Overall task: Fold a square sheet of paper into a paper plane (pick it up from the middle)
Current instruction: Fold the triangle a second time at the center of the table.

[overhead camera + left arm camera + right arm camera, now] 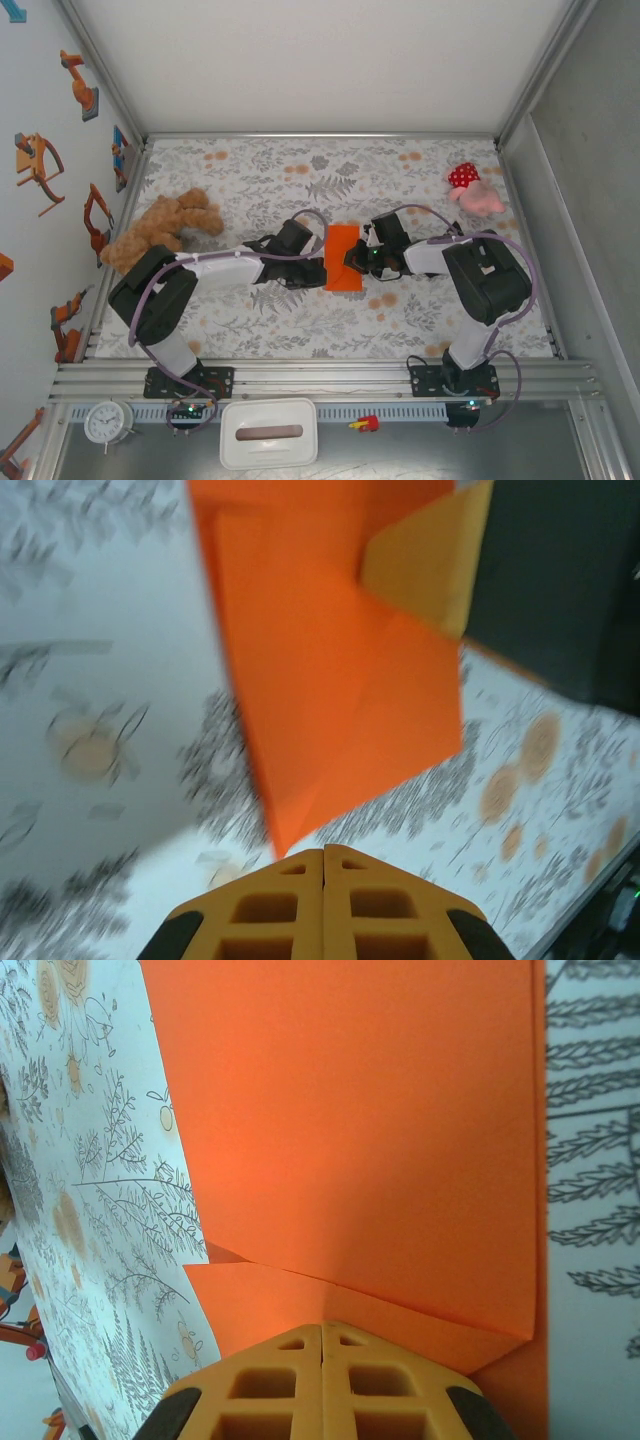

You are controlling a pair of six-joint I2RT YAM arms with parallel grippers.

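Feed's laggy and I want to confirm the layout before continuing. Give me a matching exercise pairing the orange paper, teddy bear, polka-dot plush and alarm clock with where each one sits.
Things:
1. orange paper
2. teddy bear
3. polka-dot plush
4. alarm clock

Places:
A. on the metal ledge at the near left
B. middle of the floral cloth
C. far right corner of the cloth
D. left edge of the cloth

Pairs: 1-B, 2-D, 3-C, 4-A
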